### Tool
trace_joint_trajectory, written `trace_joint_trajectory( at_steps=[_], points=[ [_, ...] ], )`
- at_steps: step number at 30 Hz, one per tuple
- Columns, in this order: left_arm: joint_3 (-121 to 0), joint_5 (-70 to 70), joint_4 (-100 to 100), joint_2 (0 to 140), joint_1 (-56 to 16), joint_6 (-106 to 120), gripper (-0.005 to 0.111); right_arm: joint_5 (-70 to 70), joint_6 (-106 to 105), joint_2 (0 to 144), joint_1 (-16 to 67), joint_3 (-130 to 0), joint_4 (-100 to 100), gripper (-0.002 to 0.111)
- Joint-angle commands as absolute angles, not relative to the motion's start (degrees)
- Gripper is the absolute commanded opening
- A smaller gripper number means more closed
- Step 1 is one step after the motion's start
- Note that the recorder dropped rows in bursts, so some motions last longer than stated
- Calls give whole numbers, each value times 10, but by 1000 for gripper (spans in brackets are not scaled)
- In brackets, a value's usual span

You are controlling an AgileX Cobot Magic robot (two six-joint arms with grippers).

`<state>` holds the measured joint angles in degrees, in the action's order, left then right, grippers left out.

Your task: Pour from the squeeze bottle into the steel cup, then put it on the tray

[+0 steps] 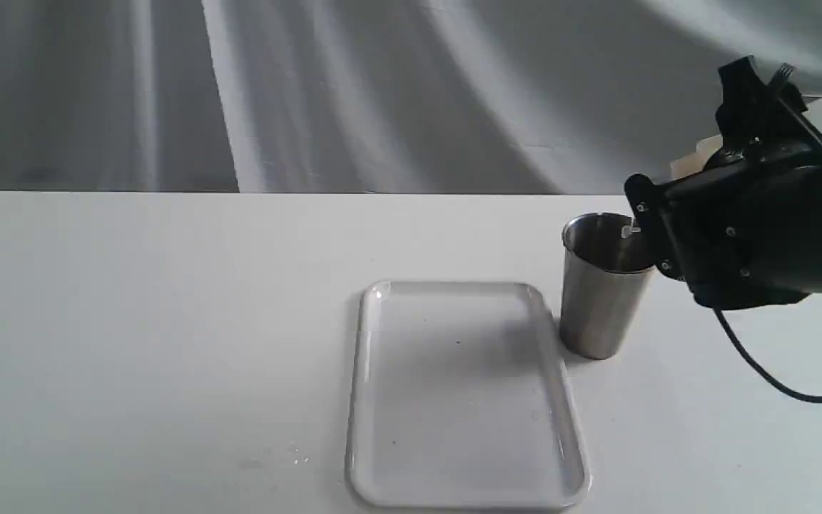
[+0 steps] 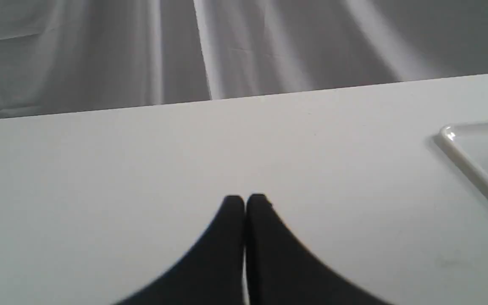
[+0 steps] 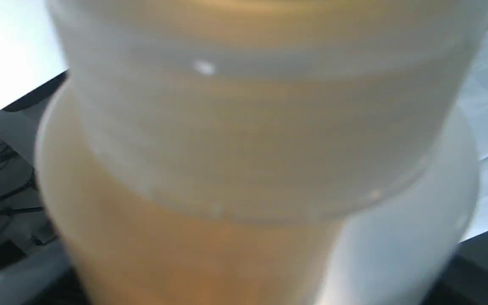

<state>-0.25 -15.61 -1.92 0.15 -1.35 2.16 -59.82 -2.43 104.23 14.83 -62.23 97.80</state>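
Observation:
The steel cup [image 1: 600, 300] stands upright on the table just right of the white tray's [image 1: 464, 392] far right corner. Above the cup, the squeeze bottle [image 3: 244, 148] is held tilted, and its amber liquid fills the right wrist view. Its whitish nozzle tip [image 1: 628, 230] pokes over the cup's rim; most of the body is hidden behind the black wrist. My right gripper [image 1: 746, 135] is shut on the bottle, though its fingers are hidden in the wrist view. My left gripper [image 2: 245, 199] is shut and empty, well above bare table, with the tray's corner [image 2: 449, 134] off to one side.
A white table [image 1: 133, 321] carries everything, with a grey draped cloth [image 1: 311, 86] behind its far edge. A black cable [image 1: 760, 368] hangs from the right arm down toward the table at the right.

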Motion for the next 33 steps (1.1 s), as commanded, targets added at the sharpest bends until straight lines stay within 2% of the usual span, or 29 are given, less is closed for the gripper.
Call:
trace_joint_trajectory(
  at_steps=[1,33],
  points=[
    [0,-152,-19,0,-13,21,0,-617,-28,1031,148,-627,999,9],
    [0,-152,-19,0,-13,19,0,-607,-77,1021,148,-627,999,9]
  ],
)
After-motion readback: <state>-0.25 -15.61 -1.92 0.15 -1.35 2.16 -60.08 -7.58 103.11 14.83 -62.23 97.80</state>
